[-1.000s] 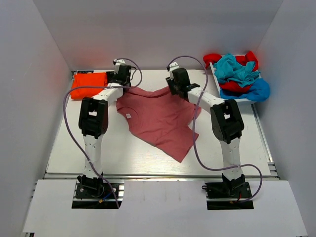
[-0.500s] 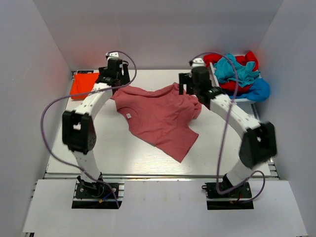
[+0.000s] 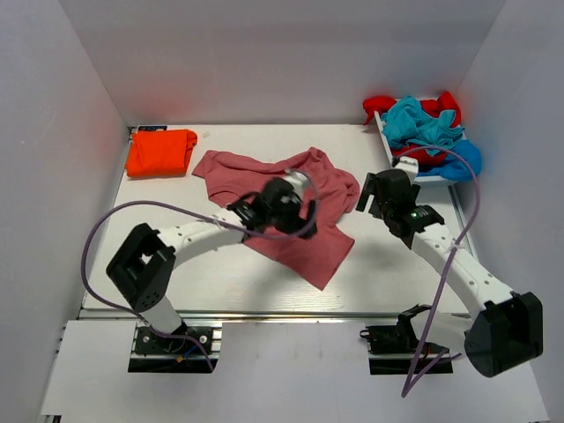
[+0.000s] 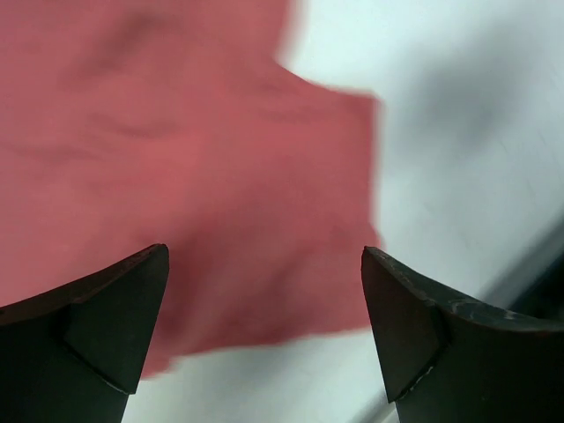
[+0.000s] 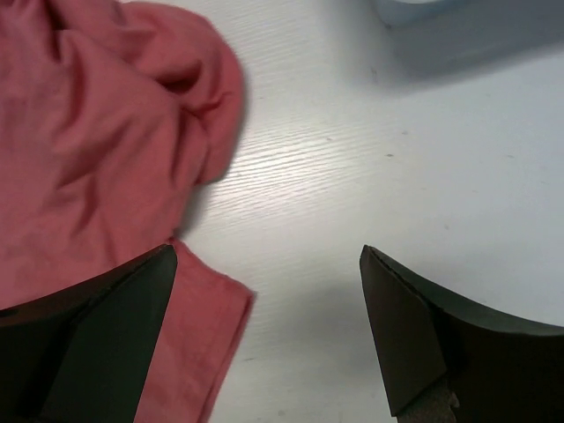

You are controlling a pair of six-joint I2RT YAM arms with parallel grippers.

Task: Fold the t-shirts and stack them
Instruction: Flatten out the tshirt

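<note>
Tray (image 3: 434, 179): white, shallow, at the far right corner of the table (image 3: 397, 273), set at a slant to the table edge.
Tray contents: a loose, unfolded heap. Teal shirt (image 3: 423, 123) lies on top in the middle. Red shirt (image 3: 381, 106) shows at the far left and far right of the heap and again under the teal. Blue shirt (image 3: 463, 160) spills over the tray's right side.
Tray, right wrist view: a pale blurred corner (image 5: 458, 26) at the top edge, apart from the pink cloth.
Orange shirt (image 3: 160, 152): folded into a compact block, far left corner of the table, not in any container.
Pink-red shirt (image 3: 308, 247): spread on the table centre, not folded, rumpled along its far edge, lower hem pointing toward the near right. Apart from both tray and orange shirt.
Left gripper (image 3: 295, 201): over the middle of the pink-red shirt. Fingers spread wide in the wrist view (image 4: 264, 264), nothing between them; cloth (image 4: 176, 159) and its hem edge lie below. Contact with the cloth cannot be told.
Right gripper (image 3: 374, 196): over bare table just beside the shirt's right edge. Fingers wide apart (image 5: 264, 256), empty; bunched cloth (image 5: 97, 132) to its left.
</note>
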